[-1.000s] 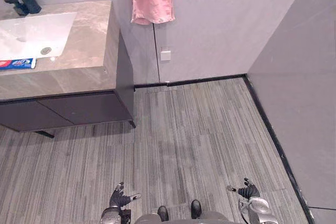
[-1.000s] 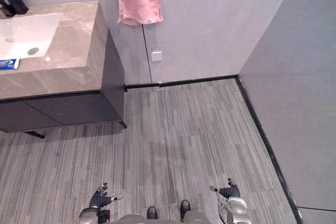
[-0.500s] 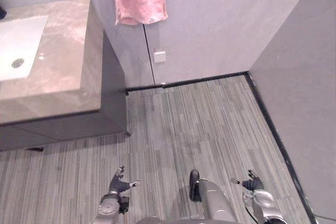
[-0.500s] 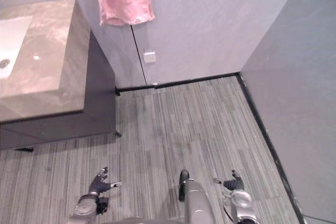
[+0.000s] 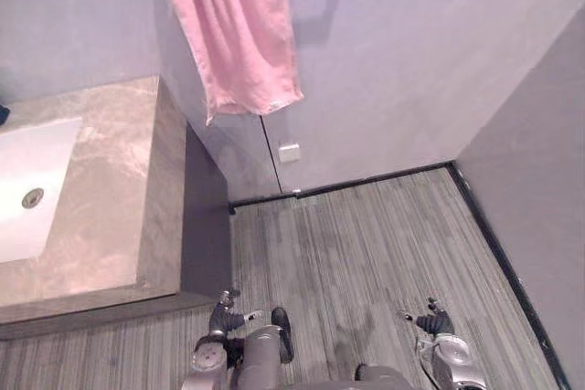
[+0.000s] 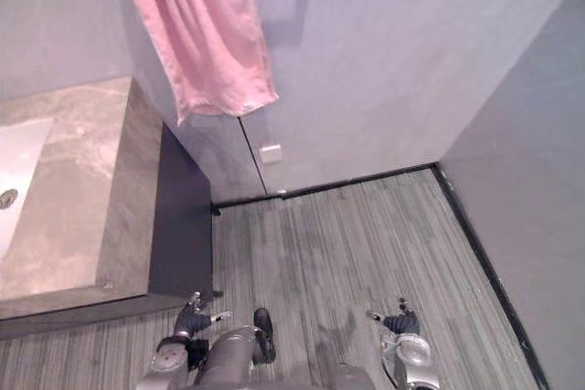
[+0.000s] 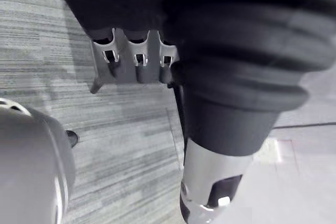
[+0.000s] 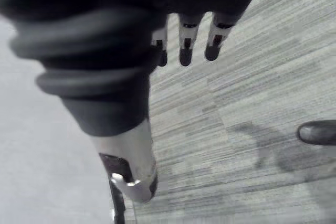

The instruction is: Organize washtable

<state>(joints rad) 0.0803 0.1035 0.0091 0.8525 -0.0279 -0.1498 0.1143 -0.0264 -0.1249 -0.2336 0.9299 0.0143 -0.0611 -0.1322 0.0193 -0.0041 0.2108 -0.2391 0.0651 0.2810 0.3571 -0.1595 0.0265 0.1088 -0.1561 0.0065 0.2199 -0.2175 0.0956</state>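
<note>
Left eye view: where's the tabletop (image 5: 110,216)?
— On the left, sink (image 5: 27,191) set in it, pink towel (image 5: 233,29) hanging above.

Left wrist view?
— Left robot hand (image 7: 137,69) relaxed, empty, over floor (image 7: 131,124).

Right wrist view?
— Right robot hand (image 8: 185,40) likewise.

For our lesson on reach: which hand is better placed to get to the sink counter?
Left, probably: the left hand hangs close beside the counter, while the right hand hangs over bare floor, farther off.
</note>
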